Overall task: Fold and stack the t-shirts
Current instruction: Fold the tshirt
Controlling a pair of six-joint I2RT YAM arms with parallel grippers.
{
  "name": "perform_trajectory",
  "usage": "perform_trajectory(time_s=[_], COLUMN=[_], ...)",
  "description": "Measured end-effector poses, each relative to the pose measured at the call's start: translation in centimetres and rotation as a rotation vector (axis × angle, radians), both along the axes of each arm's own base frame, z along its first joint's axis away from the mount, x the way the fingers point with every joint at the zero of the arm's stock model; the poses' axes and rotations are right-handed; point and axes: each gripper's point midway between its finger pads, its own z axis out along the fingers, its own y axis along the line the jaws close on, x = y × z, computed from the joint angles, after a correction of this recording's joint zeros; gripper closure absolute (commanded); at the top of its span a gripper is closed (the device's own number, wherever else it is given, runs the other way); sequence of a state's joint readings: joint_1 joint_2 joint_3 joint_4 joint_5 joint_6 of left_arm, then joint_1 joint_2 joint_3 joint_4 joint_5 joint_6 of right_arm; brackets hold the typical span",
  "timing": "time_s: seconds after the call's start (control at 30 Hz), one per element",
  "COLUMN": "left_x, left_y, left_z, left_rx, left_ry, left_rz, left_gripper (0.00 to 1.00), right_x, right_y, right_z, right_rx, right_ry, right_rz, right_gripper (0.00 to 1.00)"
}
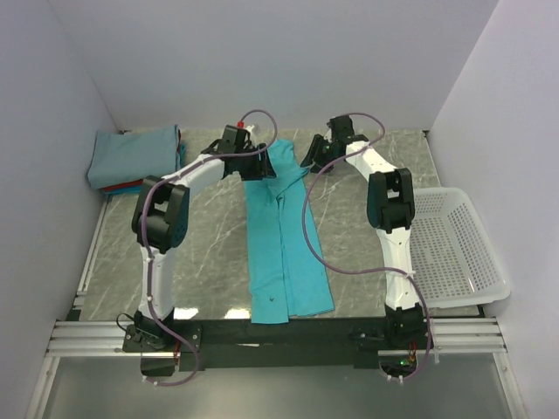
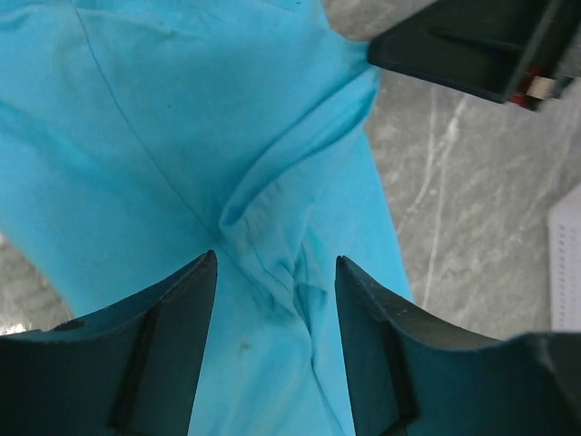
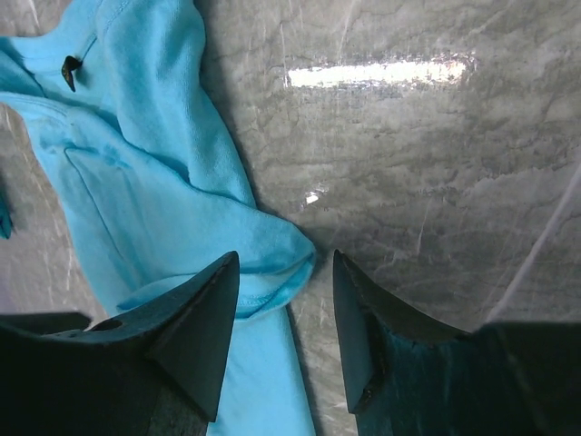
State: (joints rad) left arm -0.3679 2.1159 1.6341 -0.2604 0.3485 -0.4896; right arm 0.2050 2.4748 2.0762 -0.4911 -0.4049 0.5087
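Observation:
A bright turquoise t-shirt [image 1: 284,244] lies in the middle of the table as a long narrow strip, running from the near edge to the far side. My left gripper [image 1: 262,162] is low over its far left part. In the left wrist view this gripper [image 2: 275,257] is open, with creased turquoise cloth [image 2: 182,109] between its fingers. My right gripper [image 1: 313,157] is at the far right edge of the shirt. There it [image 3: 286,255] is open astride a folded sleeve corner [image 3: 272,250]. A stack of folded t-shirts [image 1: 131,155], grey-blue on top with red beneath, sits at the far left.
A white mesh basket [image 1: 491,253] stands at the right table edge, beside the right arm. The grey marble tabletop [image 1: 201,253] shows on both sides of the shirt. White walls close in the back and both sides. The right gripper's body [image 2: 472,45] shows in the left wrist view.

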Motion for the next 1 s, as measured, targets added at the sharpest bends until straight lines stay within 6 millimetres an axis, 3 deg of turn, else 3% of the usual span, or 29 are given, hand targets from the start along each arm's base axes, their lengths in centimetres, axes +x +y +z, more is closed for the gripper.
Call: perform_trajectory(time_s=[0.27,0.73,1.0], left_x=[0.6,1.5,1.8], left_y=[0.2,-0.6,-0.9], left_z=[-3.3,-3.9,-4.7], left_rx=[0.068,0.072,0.070], left_ry=[0.073,0.070,0.086], left_rz=[0.016,-0.003,-0.011], left_gripper=[0.47,0.61,0.60], right_x=[0.0,0.0,-0.1], right_y=[0.0,0.0,0.1], right_z=[0.0,0.0,0.0], right_rx=[0.007,0.004,0.002], right_ry=[0.001,0.003,0.003], right_rz=[-0.001,-0.002,0.001], right_gripper=[0.50,0.51,0.51])
